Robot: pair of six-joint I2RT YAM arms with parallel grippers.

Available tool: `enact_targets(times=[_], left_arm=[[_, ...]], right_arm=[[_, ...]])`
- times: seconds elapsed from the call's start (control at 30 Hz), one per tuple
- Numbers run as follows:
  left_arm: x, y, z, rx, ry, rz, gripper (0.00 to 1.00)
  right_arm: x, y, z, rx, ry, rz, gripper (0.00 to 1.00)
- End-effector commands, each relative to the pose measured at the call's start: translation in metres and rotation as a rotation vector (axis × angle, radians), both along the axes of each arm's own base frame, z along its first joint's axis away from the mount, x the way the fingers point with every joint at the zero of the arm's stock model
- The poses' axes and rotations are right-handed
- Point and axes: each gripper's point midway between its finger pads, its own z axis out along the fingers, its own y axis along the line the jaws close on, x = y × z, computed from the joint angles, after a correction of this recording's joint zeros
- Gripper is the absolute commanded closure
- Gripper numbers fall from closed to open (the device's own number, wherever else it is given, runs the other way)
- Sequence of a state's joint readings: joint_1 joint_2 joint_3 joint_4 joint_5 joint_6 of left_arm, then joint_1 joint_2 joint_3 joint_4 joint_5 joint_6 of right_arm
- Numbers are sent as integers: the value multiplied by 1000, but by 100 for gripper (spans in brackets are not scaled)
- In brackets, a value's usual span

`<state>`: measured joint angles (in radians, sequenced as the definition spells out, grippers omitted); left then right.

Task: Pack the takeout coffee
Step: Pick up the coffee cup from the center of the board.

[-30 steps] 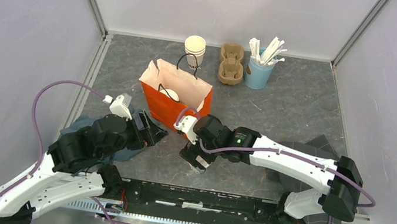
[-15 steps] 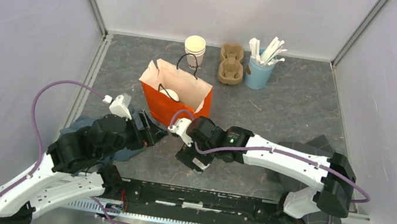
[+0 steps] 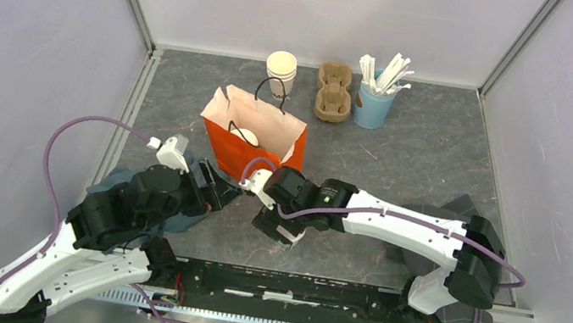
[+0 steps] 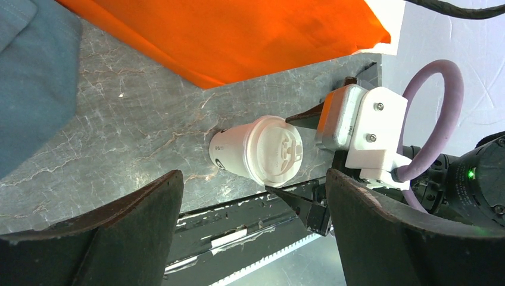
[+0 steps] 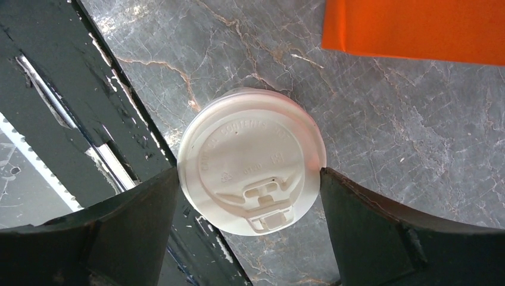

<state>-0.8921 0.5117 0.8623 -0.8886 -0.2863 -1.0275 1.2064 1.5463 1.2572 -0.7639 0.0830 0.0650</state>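
One lidded coffee cup (image 5: 250, 161) stands on the table close to the front rail, also seen in the left wrist view (image 4: 238, 154). My right gripper (image 5: 250, 173) is open and hangs straight above it, one finger on each side of the lid, at or just off its rim. In the top view this gripper (image 3: 273, 226) hides the cup. A second white lid (image 3: 246, 134) shows inside the orange paper bag (image 3: 254, 152). My left gripper (image 3: 219, 190) is open and empty by the bag's near left corner, facing the cup (image 4: 253, 176).
A stack of lidless cups (image 3: 281, 68), a brown cardboard cup carrier (image 3: 334, 91) and a blue tumbler of white stirrers (image 3: 374, 102) stand at the back. A blue-grey cloth (image 3: 110, 182) lies under my left arm. A dark grey object (image 3: 464, 210) lies right.
My right arm has shifted slightly left, staying low over the cup. The left arm and the bag have not moved.
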Motion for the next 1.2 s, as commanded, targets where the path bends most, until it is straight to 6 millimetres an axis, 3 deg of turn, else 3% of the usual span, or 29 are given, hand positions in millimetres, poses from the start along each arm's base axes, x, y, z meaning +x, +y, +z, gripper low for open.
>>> enact_targets(times=[0.0,0.67,1.17], left_arm=[[2,3,17,-16,-52,-1,5],[4,3,18,-10,-53,9,5],[3,1,21,-3,-50,-6,5]], right_arm=[[6,8,15,19,-35,0,10],[6,-7,23,82,-64,-63,20],[4,-16,19,124,-26,-157,20]])
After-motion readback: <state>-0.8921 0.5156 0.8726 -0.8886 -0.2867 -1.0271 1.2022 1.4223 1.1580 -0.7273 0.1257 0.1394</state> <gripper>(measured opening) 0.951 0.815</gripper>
